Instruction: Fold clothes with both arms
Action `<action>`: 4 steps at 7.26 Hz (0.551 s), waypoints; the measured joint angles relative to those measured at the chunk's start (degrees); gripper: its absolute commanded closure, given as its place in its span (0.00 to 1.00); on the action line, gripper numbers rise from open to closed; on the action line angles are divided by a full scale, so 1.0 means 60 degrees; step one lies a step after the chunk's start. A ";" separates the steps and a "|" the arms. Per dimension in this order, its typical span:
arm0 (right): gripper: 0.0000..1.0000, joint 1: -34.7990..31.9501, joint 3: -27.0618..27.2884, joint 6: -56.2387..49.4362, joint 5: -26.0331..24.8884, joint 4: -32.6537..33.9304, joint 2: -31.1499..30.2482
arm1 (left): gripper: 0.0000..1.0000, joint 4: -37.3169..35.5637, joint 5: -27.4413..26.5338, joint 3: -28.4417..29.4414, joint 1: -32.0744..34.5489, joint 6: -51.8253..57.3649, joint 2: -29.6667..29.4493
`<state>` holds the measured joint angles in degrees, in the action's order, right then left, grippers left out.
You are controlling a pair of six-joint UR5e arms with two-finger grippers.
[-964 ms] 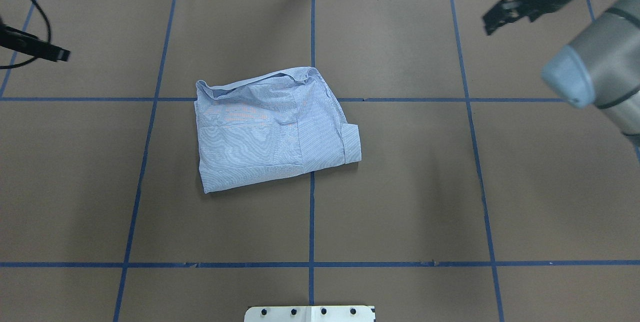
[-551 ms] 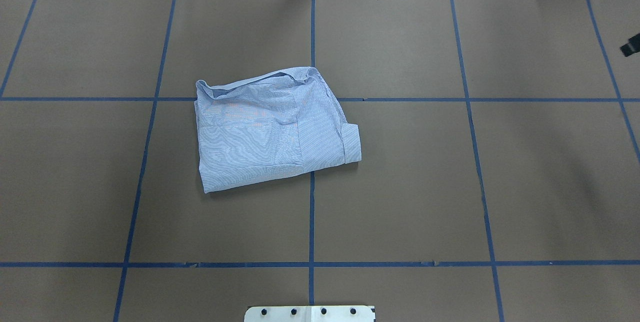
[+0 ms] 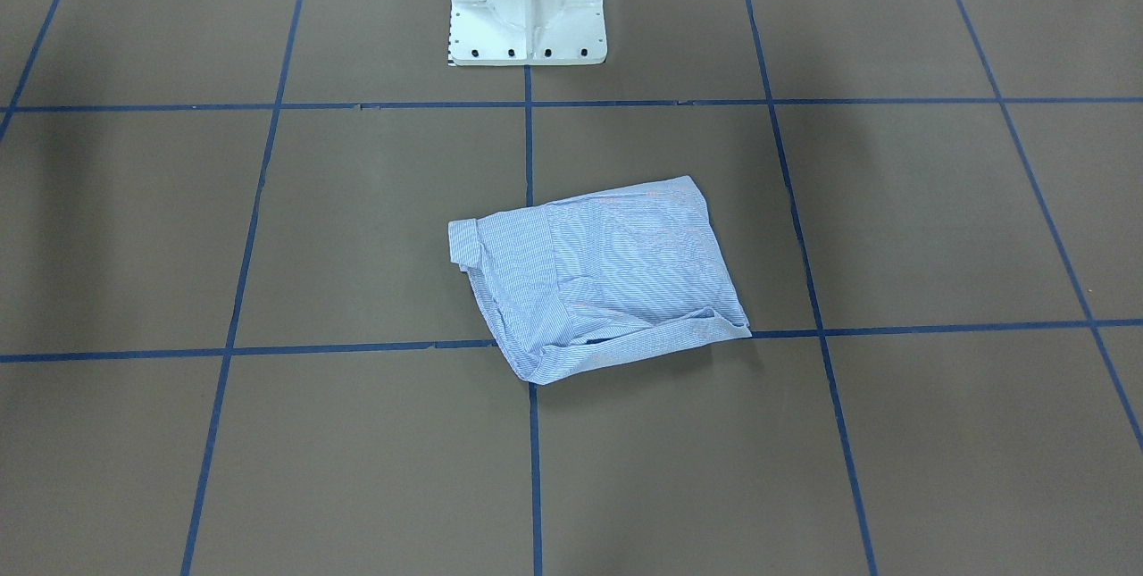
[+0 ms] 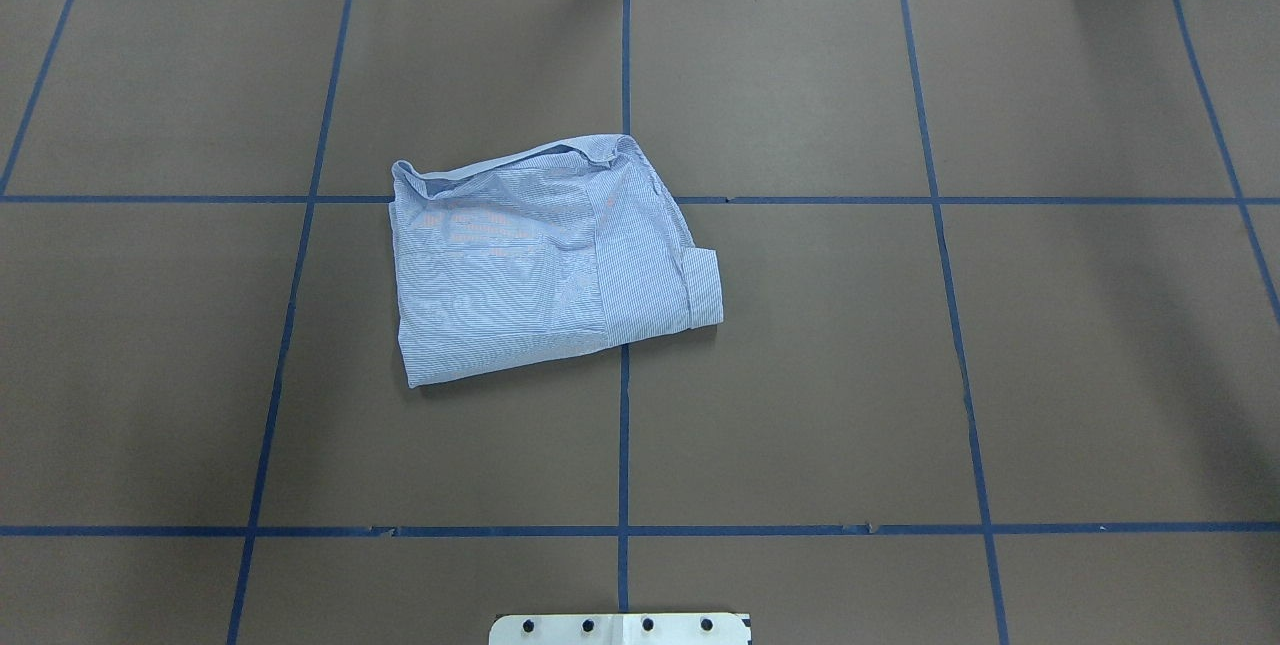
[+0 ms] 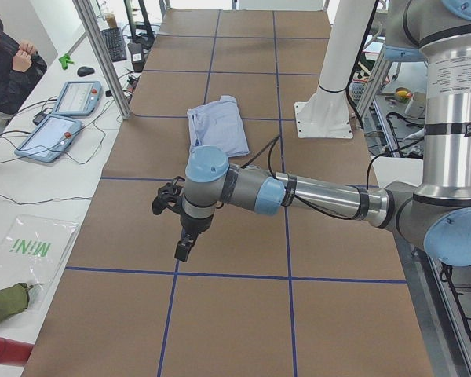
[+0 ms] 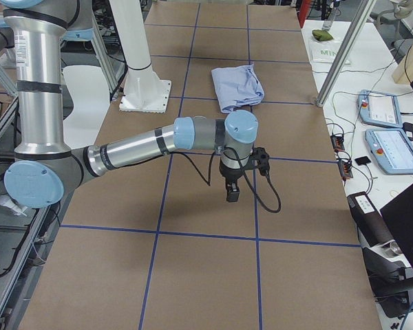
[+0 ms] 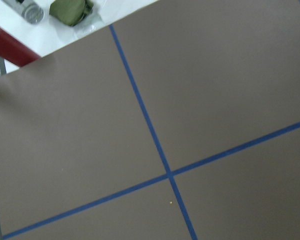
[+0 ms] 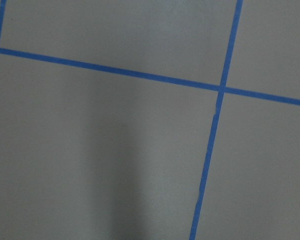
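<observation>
Beside the table (image 5: 220,314) a bag (image 5: 31,250) reads "MiNi"; left pincer (image 5: 182,250), right pincer (image 6: 231,193): both empty, cannot tell if open or closed.

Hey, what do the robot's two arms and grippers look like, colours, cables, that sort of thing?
The left arm and the right arm are round silver-grey metal tubes with dark bands, linked by bulky grey joints with light blue caps. Each ends in a black gripper, the left gripper and the right gripper, with a thin black cable looping by the wrist.
</observation>
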<state>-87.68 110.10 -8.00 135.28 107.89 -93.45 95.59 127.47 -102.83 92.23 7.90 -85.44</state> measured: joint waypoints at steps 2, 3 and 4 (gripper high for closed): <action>0.00 -0.0003 -0.0043 0.0030 0.0002 -0.1128 -0.0671 | 0.00 -0.0102 0.0081 -0.0155 0.0220 -0.0042 0.0413; 0.00 0.0002 -0.0081 0.0017 0.0027 -0.1571 -0.0897 | 0.00 -0.0117 0.0061 -0.0205 0.0246 -0.0091 0.0541; 0.00 0.0006 -0.0124 -0.0006 0.0082 -0.1753 -0.1093 | 0.00 -0.0120 0.0043 -0.0199 0.0247 -0.0122 0.0626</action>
<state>-87.64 109.36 -8.04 135.77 97.37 -100.01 94.87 127.73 -104.02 93.71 7.17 -81.69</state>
